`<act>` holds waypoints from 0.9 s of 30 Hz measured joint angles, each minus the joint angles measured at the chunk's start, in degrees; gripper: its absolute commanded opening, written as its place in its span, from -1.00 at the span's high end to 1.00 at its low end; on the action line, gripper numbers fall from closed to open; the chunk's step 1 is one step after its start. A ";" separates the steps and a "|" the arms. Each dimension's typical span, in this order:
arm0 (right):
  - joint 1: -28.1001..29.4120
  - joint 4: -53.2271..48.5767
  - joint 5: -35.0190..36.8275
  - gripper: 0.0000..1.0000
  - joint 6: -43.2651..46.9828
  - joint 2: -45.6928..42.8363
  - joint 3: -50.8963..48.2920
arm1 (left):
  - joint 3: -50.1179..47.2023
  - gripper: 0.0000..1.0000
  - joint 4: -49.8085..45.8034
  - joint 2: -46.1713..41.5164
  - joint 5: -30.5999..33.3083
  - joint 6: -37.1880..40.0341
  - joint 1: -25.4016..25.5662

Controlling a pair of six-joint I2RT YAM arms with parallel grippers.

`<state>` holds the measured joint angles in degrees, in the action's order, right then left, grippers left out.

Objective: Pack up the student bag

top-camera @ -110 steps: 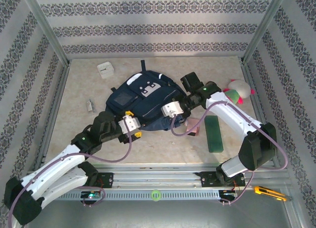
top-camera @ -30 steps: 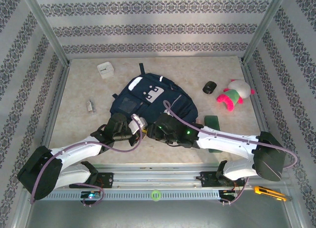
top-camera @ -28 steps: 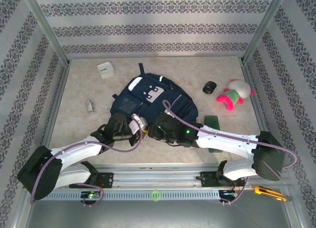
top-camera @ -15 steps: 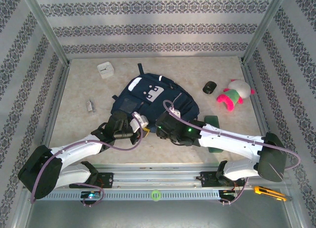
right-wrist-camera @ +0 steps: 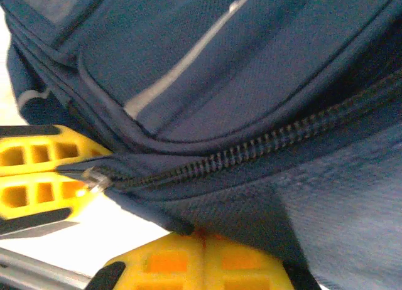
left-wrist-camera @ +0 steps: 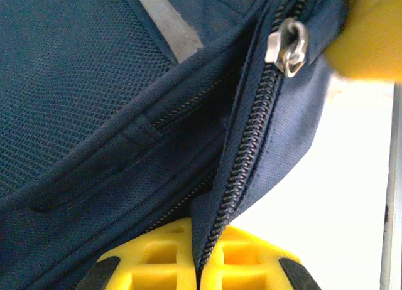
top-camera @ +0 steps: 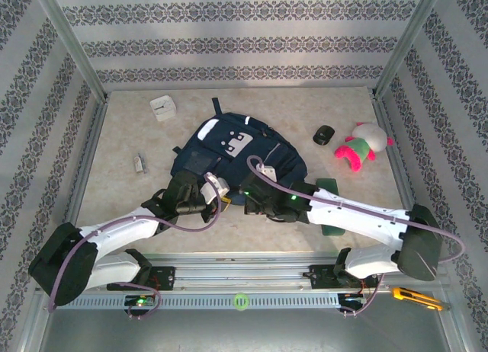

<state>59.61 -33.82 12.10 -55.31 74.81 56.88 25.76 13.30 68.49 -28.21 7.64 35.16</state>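
Fabric of the student bag (top-camera: pixel 236 150), along its zipper (left-wrist-camera: pixel 244 158), sits clamped between the closed left fingers (left-wrist-camera: pixel 154 262); just beside them the right fingers (right-wrist-camera: pixel 169 265) are shut with nothing between them.

Navy student bag (top-camera: pixel 286 163), yellow fingers (left-wrist-camera: pixel 160 265), pink-and-green plush toy (top-camera: pixel 358 148), grey floral-striped walls (top-camera: pixel 244 43)

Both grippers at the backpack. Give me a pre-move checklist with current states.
1. left gripper shut on the backpack zipper edge: ok.
2. right gripper shut on backpack fabric: not ok, shut but empty.
3. zipper slider pinched by a gripper: cannot tell.
4. zipper opened for packing: not ok, teeth meshed in both wrist views.
5. plush toy lying apart from both arms: ok.
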 measured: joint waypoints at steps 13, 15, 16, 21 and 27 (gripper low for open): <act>-5.51 4.00 -11.72 0.35 6.58 -5.62 -5.64 | -2.03 1.00 9.99 8.50 -3.45 -8.94 0.15; -5.51 3.43 -13.20 0.29 7.63 -5.62 -5.64 | -2.16 1.00 11.82 9.66 -4.02 -10.56 0.22; -5.51 3.41 -14.27 0.28 7.50 -5.57 -5.66 | -2.40 1.00 13.11 10.25 -4.26 -11.34 0.39; -4.11 3.17 -14.34 0.14 5.88 -3.72 -4.96 | -3.89 1.00 18.38 12.55 -4.85 -14.53 0.85; -0.55 -0.59 -6.58 0.14 2.43 1.70 -0.39 | -4.22 1.00 20.63 12.90 -5.25 -16.74 0.85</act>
<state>59.07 -34.41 5.52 -52.88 76.51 56.49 21.54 33.93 81.38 -33.45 -9.10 36.01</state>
